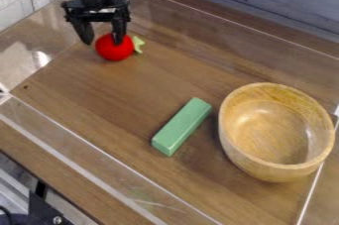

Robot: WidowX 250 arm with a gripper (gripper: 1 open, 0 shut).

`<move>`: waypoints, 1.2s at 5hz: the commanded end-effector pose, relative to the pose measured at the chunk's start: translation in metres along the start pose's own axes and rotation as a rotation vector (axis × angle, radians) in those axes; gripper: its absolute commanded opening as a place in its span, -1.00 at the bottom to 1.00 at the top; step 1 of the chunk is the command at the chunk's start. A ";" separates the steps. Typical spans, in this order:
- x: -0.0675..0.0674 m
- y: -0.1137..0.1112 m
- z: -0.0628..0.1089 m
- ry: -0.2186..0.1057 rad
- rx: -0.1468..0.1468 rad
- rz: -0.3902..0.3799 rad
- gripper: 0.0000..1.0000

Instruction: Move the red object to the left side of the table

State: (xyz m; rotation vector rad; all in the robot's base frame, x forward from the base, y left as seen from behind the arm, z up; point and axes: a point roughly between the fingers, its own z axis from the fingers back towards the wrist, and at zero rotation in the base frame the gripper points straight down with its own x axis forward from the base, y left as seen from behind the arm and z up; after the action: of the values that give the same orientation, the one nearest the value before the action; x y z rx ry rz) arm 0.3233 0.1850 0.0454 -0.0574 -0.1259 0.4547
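The red object [115, 49] is a small round bright-red toy fruit with a green tip, lying at the far left of the brown wood-grain table [146, 90]. My black gripper [102, 31] points straight down right above it, open, its fingers spread over the fruit's top and back. The fingertips hang close to the fruit and partly cover its upper edge. I cannot tell whether they touch it. Nothing is held.
A green rectangular block [181, 126] lies near the middle front. A large wooden bowl [276, 131] stands at the right. Low clear plastic walls [40, 26] edge the tabletop, one close behind and left of the gripper.
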 end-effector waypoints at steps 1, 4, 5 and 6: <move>0.016 -0.008 0.012 -0.052 0.002 0.005 1.00; 0.004 -0.053 0.070 -0.098 -0.125 0.007 1.00; 0.003 -0.077 0.098 -0.106 -0.156 -0.015 1.00; 0.000 -0.103 0.120 -0.111 -0.165 -0.058 1.00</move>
State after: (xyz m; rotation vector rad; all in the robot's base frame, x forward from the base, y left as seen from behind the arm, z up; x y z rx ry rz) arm 0.3491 0.0959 0.1439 -0.2037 -0.1880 0.3941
